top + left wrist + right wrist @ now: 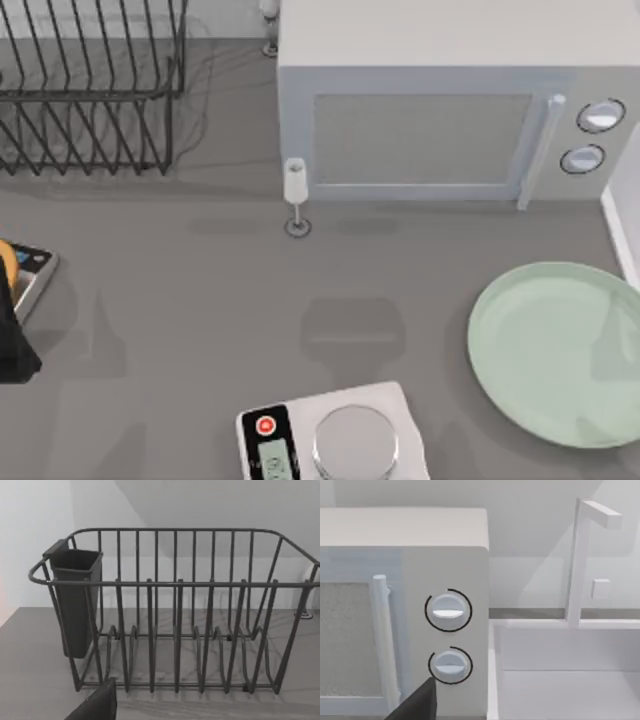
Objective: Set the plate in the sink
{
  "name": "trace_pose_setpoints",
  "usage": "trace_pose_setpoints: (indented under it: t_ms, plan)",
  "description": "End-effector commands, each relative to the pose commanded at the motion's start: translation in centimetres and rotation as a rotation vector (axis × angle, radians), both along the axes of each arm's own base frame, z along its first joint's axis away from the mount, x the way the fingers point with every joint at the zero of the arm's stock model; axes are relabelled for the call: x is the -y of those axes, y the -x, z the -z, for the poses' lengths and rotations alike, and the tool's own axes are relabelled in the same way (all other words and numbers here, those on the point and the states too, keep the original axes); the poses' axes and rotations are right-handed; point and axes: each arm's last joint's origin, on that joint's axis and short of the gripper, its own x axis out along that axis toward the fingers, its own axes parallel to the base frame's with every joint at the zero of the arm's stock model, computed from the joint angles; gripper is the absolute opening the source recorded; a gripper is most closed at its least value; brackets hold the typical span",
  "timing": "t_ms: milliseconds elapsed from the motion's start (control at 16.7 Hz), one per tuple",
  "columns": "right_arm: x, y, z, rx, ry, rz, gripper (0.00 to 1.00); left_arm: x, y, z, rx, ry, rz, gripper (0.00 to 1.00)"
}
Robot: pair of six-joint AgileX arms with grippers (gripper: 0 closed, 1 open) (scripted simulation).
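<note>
The pale mint-green plate (550, 350) lies flat on the grey counter at the right, with nothing gripping it. Just beyond its right side runs the sink's white rim (622, 228). In the right wrist view the sink (565, 685) shows as a pale basin with a straight white rim, beside the microwave, under a white faucet (580, 560). A dark part of my right gripper (415, 705) pokes into that view, facing the microwave's knobs. My left arm (14, 340) sits at the table's left edge, and a dark part of my left gripper (95, 706) faces the dish rack.
A grey microwave (440, 110) stands at the back centre-right. A dark wire dish rack (90, 90) with a cutlery cup (75, 600) fills the back left. A wine glass (296, 195) stands before the microwave. A white scale with a silver pan (355, 440) sits at the front centre.
</note>
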Motion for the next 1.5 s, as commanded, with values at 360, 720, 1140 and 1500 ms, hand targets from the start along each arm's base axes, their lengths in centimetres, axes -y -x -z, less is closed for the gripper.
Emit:
trace_pose_setpoints:
  t_ms: [360, 720, 1140, 1500]
  plan:
    - [-0.5, -0.2, -1.7, -0.087, -0.040, -0.039, 1.00, 0.0, 0.0, 0.0, 0.000, 0.000, 0.000, 1.00]
    - [-2.7, -3.2, -6.8, -0.481, -0.143, -0.139, 1.00, 0.0, 0.0, 0.0, 0.000, 0.000, 0.000, 1.00]
    - [-9.8, -12.0, -8.5, -1.110, -0.149, -0.139, 1.00, 0.0, 0.0, 0.0, 0.000, 0.000, 0.000, 1.00]
    - [-16.9, -17.2, -4.7, -1.485, -0.047, -0.033, 1.00, 0.0, 0.0, 0.0, 0.000, 0.000, 0.000, 1.00]
